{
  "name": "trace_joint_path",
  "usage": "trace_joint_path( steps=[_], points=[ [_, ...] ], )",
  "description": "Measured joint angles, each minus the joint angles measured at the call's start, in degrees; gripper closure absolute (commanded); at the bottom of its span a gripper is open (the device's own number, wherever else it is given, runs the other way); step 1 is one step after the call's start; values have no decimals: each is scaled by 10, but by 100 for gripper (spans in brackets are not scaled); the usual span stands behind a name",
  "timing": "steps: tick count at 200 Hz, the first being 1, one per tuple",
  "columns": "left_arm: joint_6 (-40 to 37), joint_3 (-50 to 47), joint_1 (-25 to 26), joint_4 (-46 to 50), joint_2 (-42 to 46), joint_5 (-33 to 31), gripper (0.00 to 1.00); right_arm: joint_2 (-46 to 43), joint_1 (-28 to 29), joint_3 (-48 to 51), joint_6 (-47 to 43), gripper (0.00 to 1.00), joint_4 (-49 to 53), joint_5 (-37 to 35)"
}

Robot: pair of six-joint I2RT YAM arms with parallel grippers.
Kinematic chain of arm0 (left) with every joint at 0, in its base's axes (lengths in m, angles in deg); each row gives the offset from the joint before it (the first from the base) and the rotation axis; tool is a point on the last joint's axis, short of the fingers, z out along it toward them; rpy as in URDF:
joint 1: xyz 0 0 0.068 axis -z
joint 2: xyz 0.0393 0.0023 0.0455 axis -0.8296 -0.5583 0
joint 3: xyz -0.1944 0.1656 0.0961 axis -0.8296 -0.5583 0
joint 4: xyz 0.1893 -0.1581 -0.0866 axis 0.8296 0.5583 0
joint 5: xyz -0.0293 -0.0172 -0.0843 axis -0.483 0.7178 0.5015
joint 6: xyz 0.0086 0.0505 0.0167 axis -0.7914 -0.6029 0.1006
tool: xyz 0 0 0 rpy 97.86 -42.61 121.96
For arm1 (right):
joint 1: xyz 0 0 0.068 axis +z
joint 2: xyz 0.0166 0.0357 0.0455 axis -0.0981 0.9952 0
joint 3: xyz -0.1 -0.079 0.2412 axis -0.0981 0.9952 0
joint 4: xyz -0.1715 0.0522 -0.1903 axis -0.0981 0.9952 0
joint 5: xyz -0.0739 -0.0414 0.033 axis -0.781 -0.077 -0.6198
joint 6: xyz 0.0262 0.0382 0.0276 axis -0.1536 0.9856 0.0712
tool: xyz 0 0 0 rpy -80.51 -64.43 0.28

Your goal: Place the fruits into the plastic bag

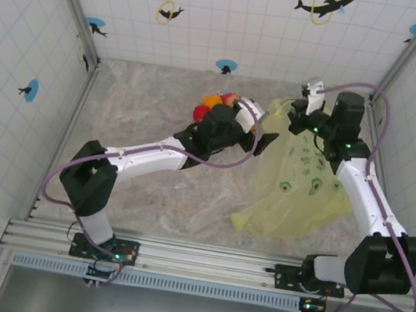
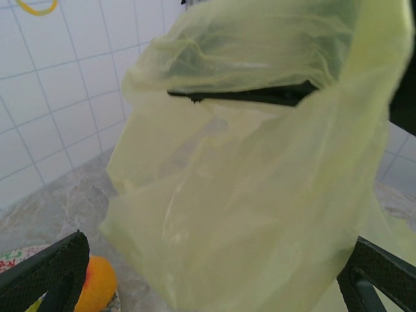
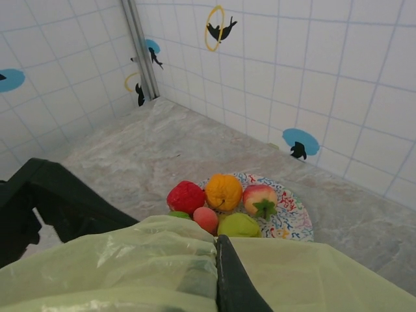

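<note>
From where I stood, the right pincer [image 1: 300, 114] was clenched on the upper rim of the plastic bag [image 1: 303, 183]. It held that edge above the tabletop [image 1: 151, 115], while the rest of the bag trailed down and lay crumpled toward the near right. The left pincer [image 1: 263, 139] was released, its fingers spread wide and empty, facing the raised film of the bag. The fruits [image 3: 223, 192] sat heaped on a patterned plate [image 3: 294, 224] at the back of the tabletop, just left of the bag. I could see none inside it.

The step in hand looked like opening the mouth of the bag. To do it well, I judged the left pincer needed to catch only one layer of film, on the side opposite the right's grip. It could then draw that layer toward the plate so the mouth gaped facing the fruits. The film looked thin and slack, so a pinch through both layers would close it instead. The right needed to hold its edge high, or the opening would sag.
</note>
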Motion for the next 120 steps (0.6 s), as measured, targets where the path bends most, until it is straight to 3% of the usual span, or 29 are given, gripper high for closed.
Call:
trace_joint_path(
  steps=[13, 25, 50, 65, 85, 105, 111, 120],
  points=[
    [0, 7, 0, -6, -8, -1, 10, 3, 1, 0, -2, 100, 5, 8],
    [3, 13, 0, -8, -15, -6, 26, 8, 2, 0, -6, 100, 12, 16],
    [7, 21, 0, -9, -26, -6, 80, 20, 5, 0, -16, 100, 29, 23],
    [17, 21, 0, -10, -28, -6, 98, 32, 8, -3, -16, 82, 46, 8],
    [51, 21, 0, -16, -28, -21, 100, 50, 15, -15, 0, 61, 70, -62],
    [106, 17, 0, -19, -25, -59, 100, 51, 21, -16, 37, 47, 95, -151],
    [123, 15, 0, -19, -23, -70, 100, 48, 22, -13, 45, 37, 97, -172],
    [149, 10, 0, -20, -20, -84, 100, 35, 25, 1, 63, 32, 96, -195]
  ],
)
